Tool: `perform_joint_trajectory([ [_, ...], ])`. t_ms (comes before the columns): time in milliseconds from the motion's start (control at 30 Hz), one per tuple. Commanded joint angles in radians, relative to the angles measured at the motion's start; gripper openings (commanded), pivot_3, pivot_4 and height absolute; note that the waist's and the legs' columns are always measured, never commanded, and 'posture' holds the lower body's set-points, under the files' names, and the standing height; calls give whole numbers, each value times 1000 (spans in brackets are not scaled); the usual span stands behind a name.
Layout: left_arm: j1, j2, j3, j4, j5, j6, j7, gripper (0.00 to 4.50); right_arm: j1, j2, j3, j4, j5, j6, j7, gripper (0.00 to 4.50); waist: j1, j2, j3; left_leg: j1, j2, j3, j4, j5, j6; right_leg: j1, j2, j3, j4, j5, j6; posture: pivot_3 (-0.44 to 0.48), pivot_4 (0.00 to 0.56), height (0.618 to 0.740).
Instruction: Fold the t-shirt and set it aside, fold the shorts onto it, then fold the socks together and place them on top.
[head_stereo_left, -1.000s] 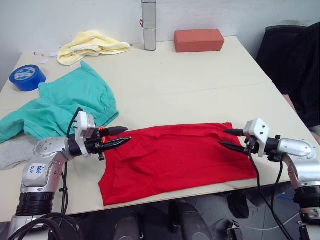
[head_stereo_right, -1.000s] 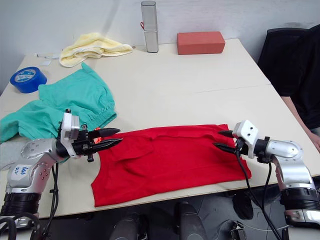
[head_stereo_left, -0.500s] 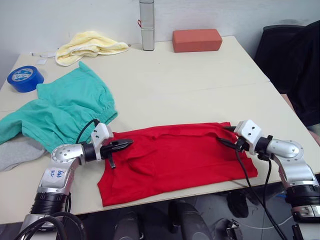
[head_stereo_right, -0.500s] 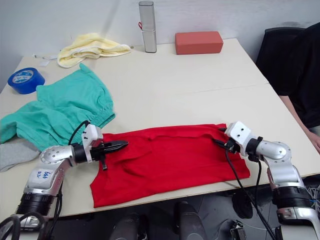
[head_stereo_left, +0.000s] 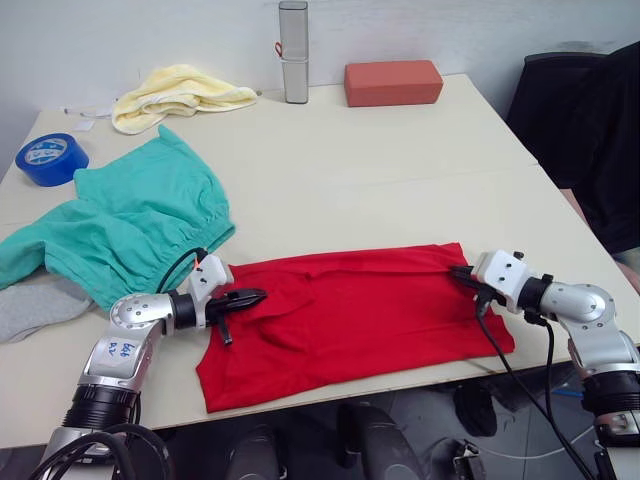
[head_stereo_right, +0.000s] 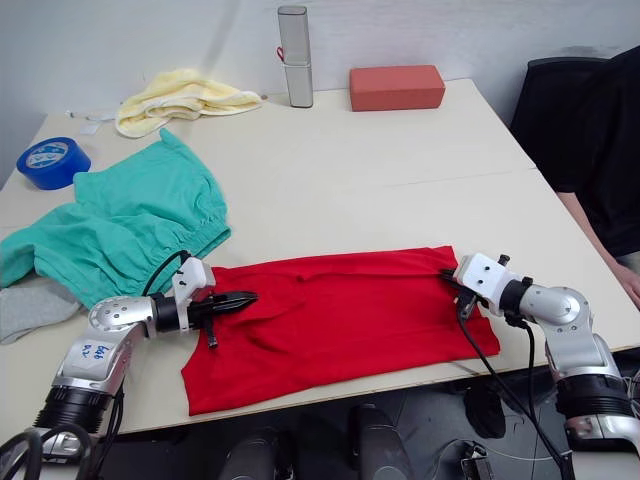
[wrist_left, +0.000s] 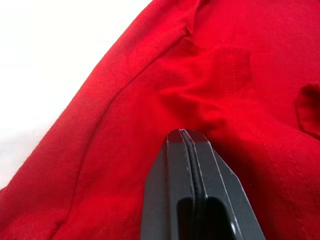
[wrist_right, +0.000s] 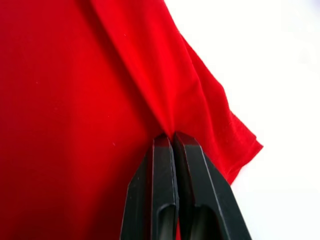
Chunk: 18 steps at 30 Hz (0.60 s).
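**Both grippers pinching t-shirt**

T-shirt (head_stereo_left: 350, 320) lies flat, folded, at the table's (head_stereo_left: 380, 160) near edge. Left gripper (head_stereo_left: 250, 297) is clamped on a fold at its left end, right gripper (head_stereo_left: 462, 274) likewise at the right end. Shorts (head_stereo_left: 130, 225) and a sock (head_stereo_left: 30, 305) lie far left.

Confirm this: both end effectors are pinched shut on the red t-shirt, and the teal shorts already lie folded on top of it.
Not quite. Both end effectors, left and right, do pinch the t-shirt, but the left eye view shows the shorts lying unfolded beside it.
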Motion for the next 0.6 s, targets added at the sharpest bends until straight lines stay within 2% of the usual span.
perform_joint_trajectory([
  [33, 12, 17, -6, 25, 19, 19, 3, 0, -15, -41, -5, 34, -19, -68, -5, 66, 0, 0, 0, 0, 0, 0, 0, 0, 0, 0, 0, 0, 0, 0, 0, 0, 150, 740],
  [300, 32, 22, -7, 17, 12, 22, -8, 0, -89, -92, 7, 172, -75, -244, -49, 66, -2, 1, 0, 0, 0, 0, -1, 0, 0, 1, 0, -1, -1, 0, 0, 0, 150, 740],
  [533, 14, 17, 15, 25, -21, -6, -37, 0, -64, -34, 30, 157, 19, -206, 58, 66, -2, 1, 0, 1, 0, 0, -1, 0, 0, 1, 0, -1, -1, 0, 0, 0, 150, 740],
  [600, 5, 18, 24, 28, -34, -19, -53, 0, -55, -15, 13, 131, 80, -138, 95, 66, -2, 1, 0, 1, 1, 0, -1, 0, 0, 1, 0, -1, -1, 0, 0, 0, 150, 740],
])
